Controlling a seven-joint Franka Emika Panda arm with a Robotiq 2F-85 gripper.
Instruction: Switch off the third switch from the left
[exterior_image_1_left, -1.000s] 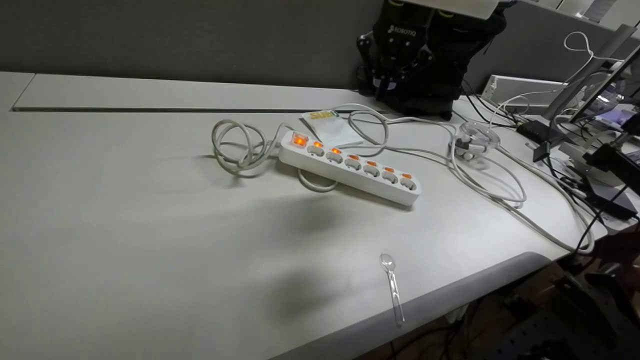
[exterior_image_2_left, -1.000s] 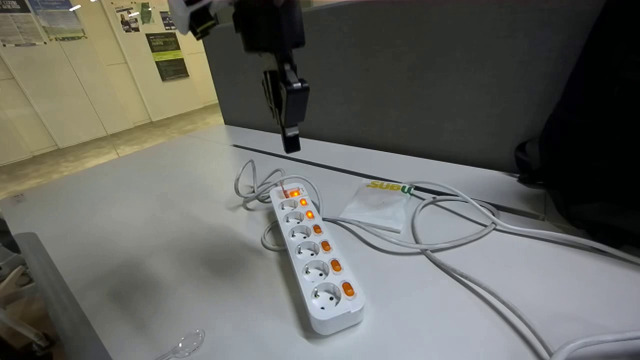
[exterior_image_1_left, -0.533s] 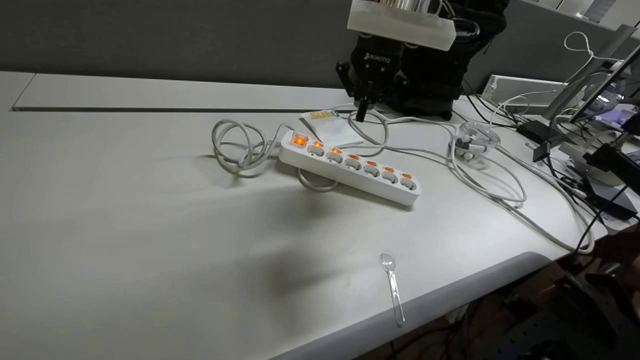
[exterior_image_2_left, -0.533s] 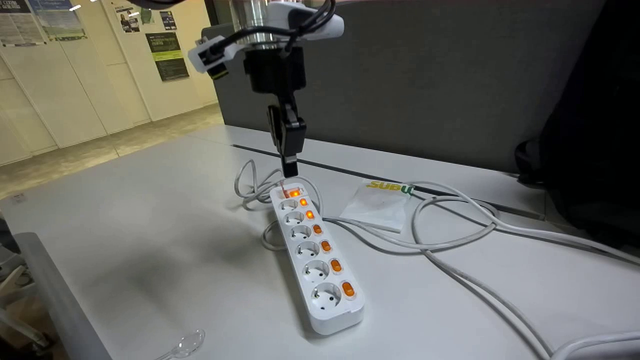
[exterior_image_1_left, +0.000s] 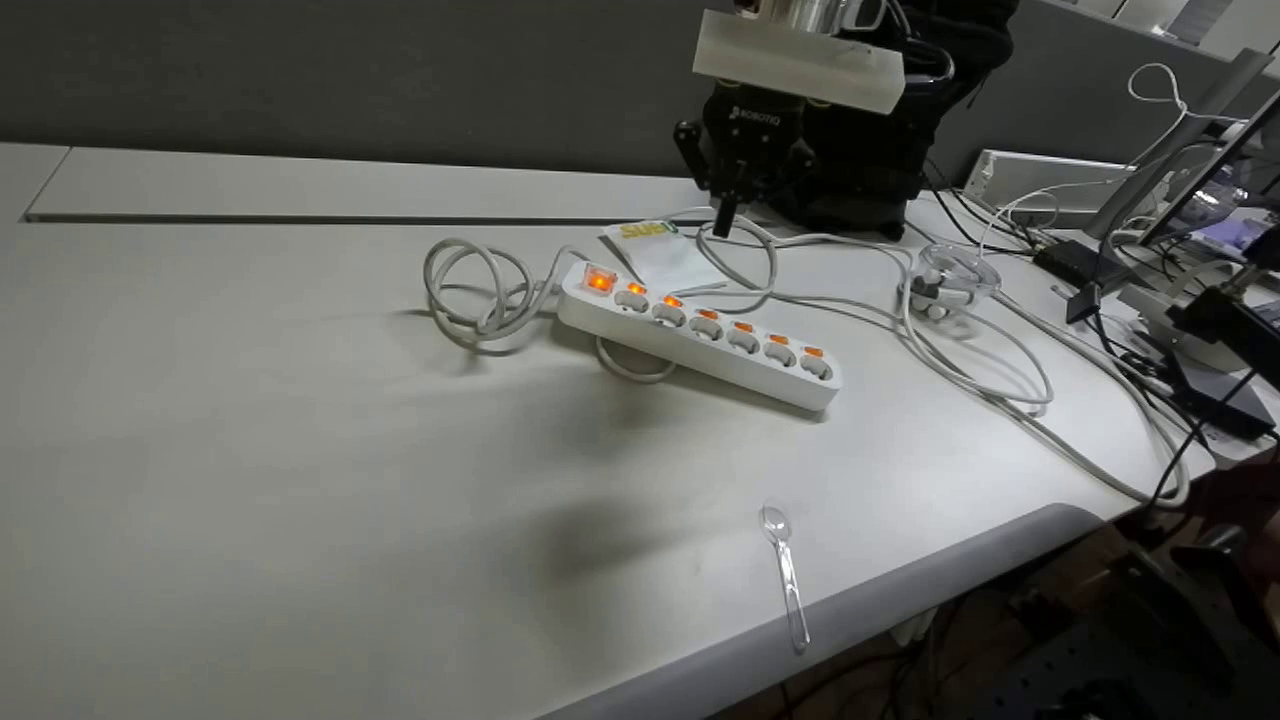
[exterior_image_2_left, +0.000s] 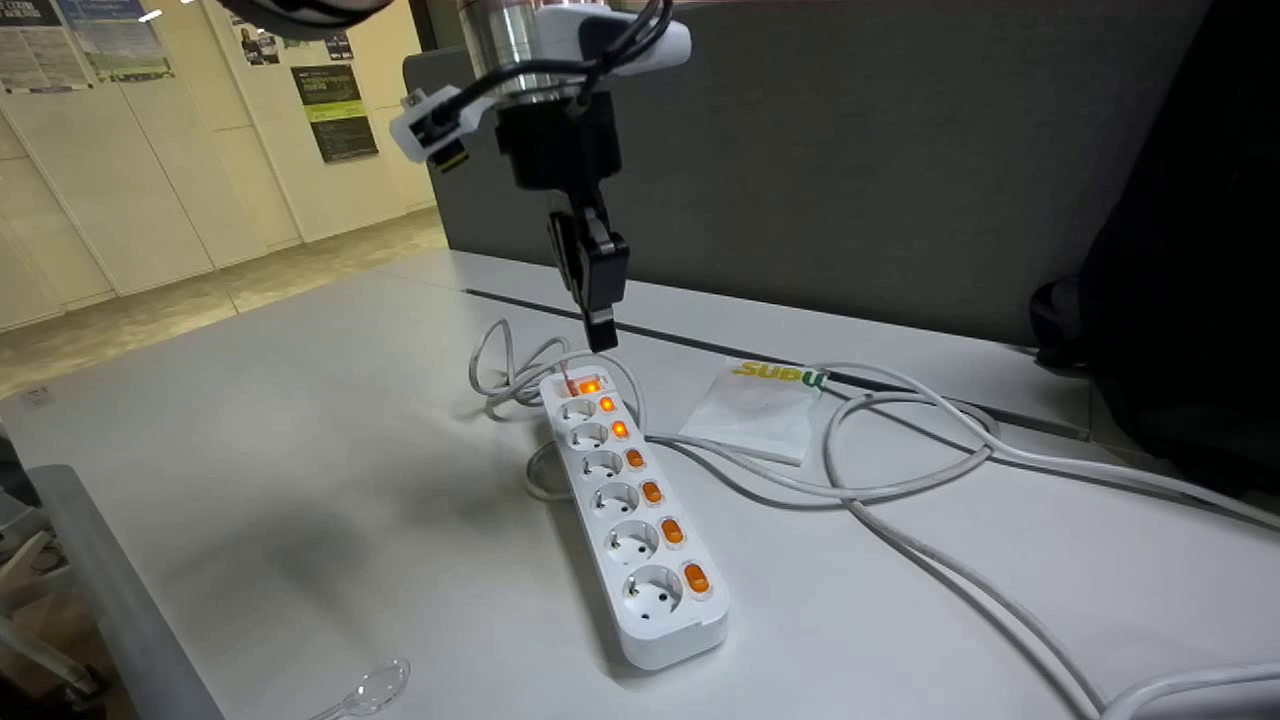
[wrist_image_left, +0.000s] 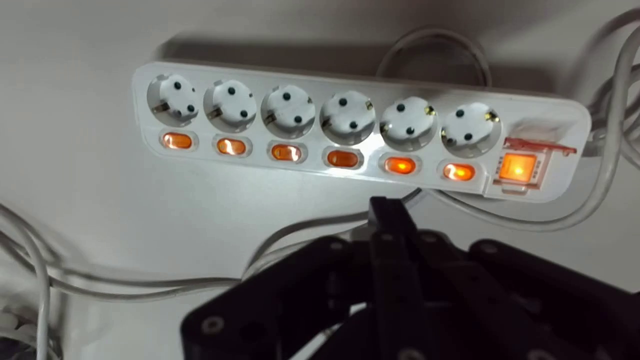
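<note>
The white power strip (exterior_image_1_left: 700, 350) lies on the desk in both exterior views (exterior_image_2_left: 640, 620). The third switch from the left (exterior_image_1_left: 672, 300), counting the large square main switch, is a small orange rocker and glows; it also shows in an exterior view (exterior_image_2_left: 620, 429) and the wrist view (wrist_image_left: 400, 165). The main switch (wrist_image_left: 518, 167) and the small rocker between (wrist_image_left: 459, 172) glow too; the other rockers are unlit. My gripper (exterior_image_1_left: 724, 225) is shut and empty, pointing down above the strip's switch side. In the wrist view its fingertips (wrist_image_left: 387, 204) appear just below the third switch, apart from it.
Looped white cables (exterior_image_2_left: 910, 490) and a flat white packet (exterior_image_2_left: 757, 412) lie beside the strip. A clear plastic spoon (exterior_image_1_left: 785, 570) lies near the desk's front edge. A grey partition (exterior_image_1_left: 350, 90) and a black bag (exterior_image_1_left: 860, 200) stand behind.
The gripper has come down and moved toward the strip over the past second, with only a slight shift in the last half second. The strip and its lights look unchanged.
</note>
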